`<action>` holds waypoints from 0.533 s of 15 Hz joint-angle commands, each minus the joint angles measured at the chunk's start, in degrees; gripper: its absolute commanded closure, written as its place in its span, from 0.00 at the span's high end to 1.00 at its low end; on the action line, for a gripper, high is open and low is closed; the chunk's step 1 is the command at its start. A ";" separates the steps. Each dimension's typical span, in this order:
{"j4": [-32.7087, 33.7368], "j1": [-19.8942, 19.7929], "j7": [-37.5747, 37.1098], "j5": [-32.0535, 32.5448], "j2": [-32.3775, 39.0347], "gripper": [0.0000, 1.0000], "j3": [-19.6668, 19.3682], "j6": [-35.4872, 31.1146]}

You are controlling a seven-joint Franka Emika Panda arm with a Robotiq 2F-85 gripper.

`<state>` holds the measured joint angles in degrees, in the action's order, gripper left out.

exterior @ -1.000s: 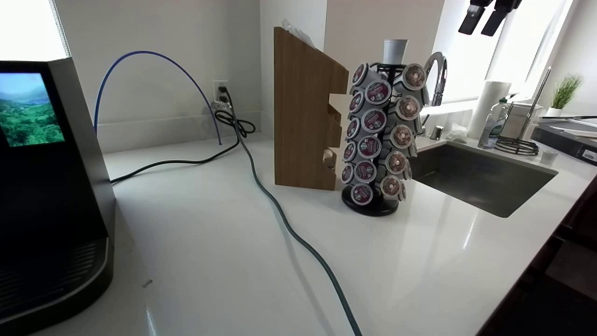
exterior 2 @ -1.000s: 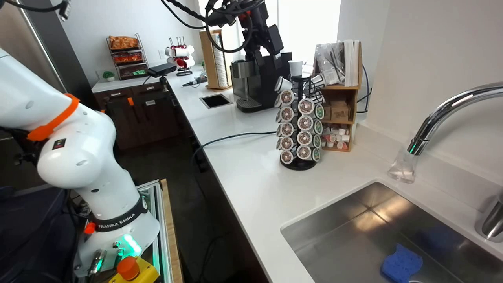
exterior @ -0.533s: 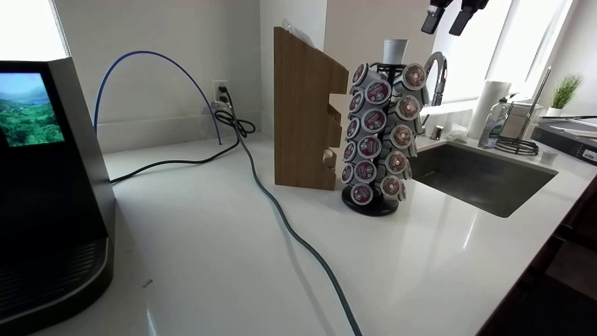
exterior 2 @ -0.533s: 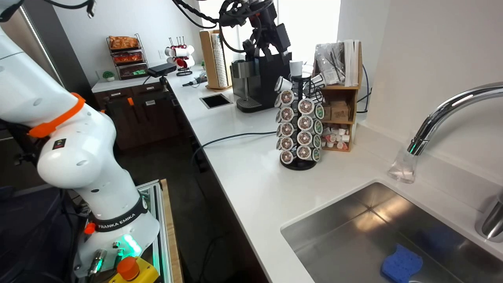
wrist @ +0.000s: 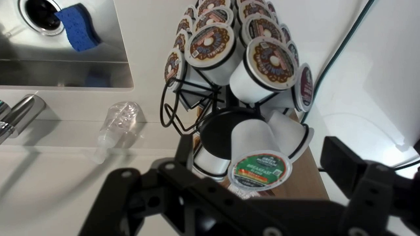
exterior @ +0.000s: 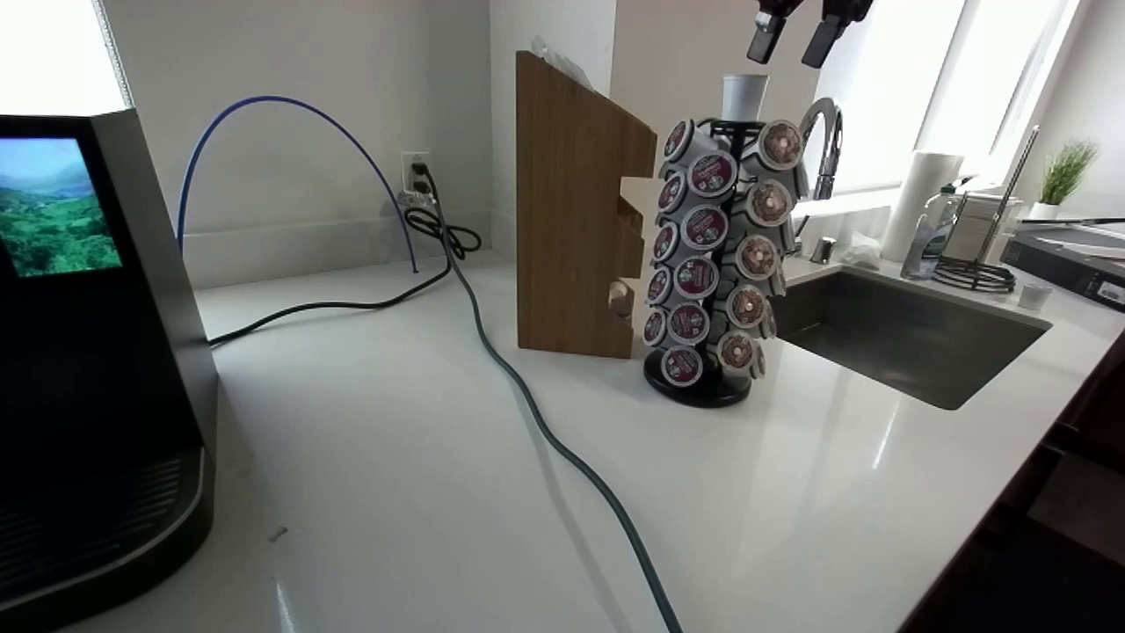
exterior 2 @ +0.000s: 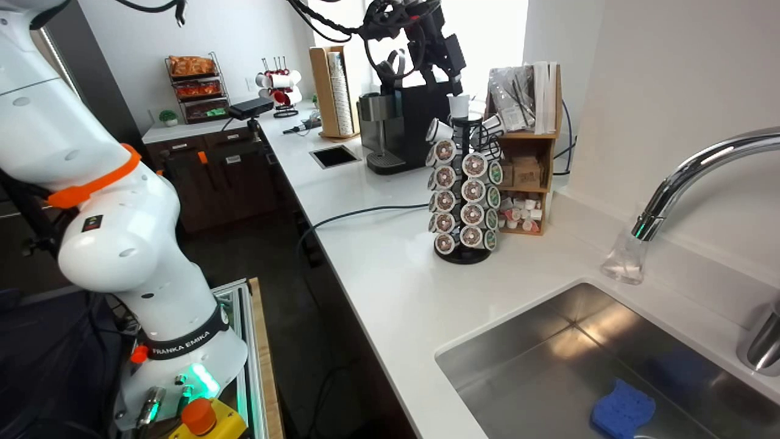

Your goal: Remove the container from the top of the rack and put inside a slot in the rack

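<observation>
The container (exterior: 743, 98) is a small pale pod cup standing lid-up on top of the rack (exterior: 703, 392), and it also shows in an exterior view (exterior 2: 458, 106). In the wrist view the container (wrist: 254, 139) shows a green printed lid toward the camera, on the rack's black top disc (wrist: 216, 134). My gripper (exterior: 789, 53) is open and empty, above the container and a little to its right in that exterior view. In the wrist view the container shows between the open fingers of the gripper (wrist: 262, 154), apart from both. Bare wire loops (wrist: 162, 105) show near the rack's top.
Pods with round lids fill most of the rack's sides. A brown wooden block (exterior: 571, 211) stands close behind it. A sink (exterior 2: 548, 378) with a blue sponge (exterior 2: 623, 408) and a faucet (exterior 2: 701, 164) lie nearby. A coffee machine (exterior: 167, 264) and a cable (exterior: 562, 448) are on the counter.
My gripper has moved steadily closer to the container, leftward in an exterior view and rightward in the opposite one, staying open. The container and the rack have not moved.
</observation>
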<state>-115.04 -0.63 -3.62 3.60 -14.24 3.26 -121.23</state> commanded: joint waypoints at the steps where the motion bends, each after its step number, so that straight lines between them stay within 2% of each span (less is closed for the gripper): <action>1: 2.09 0.32 -2.14 0.32 2.77 1.00 -0.11 -1.36; 3: 2.43 0.38 -2.75 0.33 3.50 0.96 -0.08 -1.95; 4: 2.48 0.43 -2.89 0.34 3.77 0.90 -0.06 -2.35; 5: 2.49 0.43 -3.14 0.59 4.04 0.87 -0.01 -2.96; 7: 2.70 0.47 -3.50 0.81 4.45 0.73 0.03 -3.55; 8: 2.78 0.49 -3.60 0.89 4.66 0.70 0.04 -4.04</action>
<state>-112.81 -0.56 -5.38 3.60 -10.63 3.27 -123.55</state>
